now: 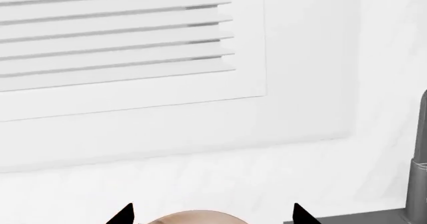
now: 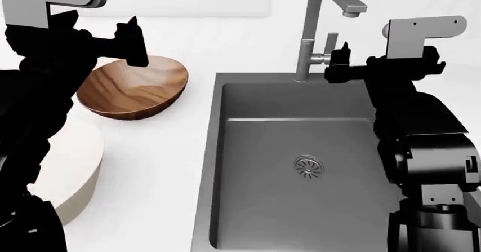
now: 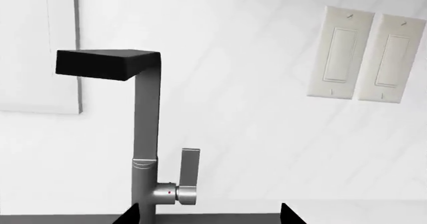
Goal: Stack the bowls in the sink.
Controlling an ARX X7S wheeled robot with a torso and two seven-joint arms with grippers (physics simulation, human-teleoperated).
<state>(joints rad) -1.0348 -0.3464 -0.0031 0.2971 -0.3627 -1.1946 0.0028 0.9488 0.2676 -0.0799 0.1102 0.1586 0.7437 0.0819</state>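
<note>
A: Where do the bowls sit?

B: Both on the counter beside the sink (image 2: 225,167), whose basin is bare. The brown wood-grain bowl (image 2: 135,91) sits upright under the left gripper (image 2: 135,40); the cream-white bowl (image 2: 71,173) is nearer the robot.

A: Are the claws holding anything?

B: No. The left's fingertips stand wide, straddling the brown bowl's rim in the wrist view. The right gripper (image 2: 338,57), also spread, hovers near the faucet (image 2: 319,26).

A: Advice?

B: Probably lower the left claw, pinch the rim squarely, and lift clear of the sink's edge.
</note>
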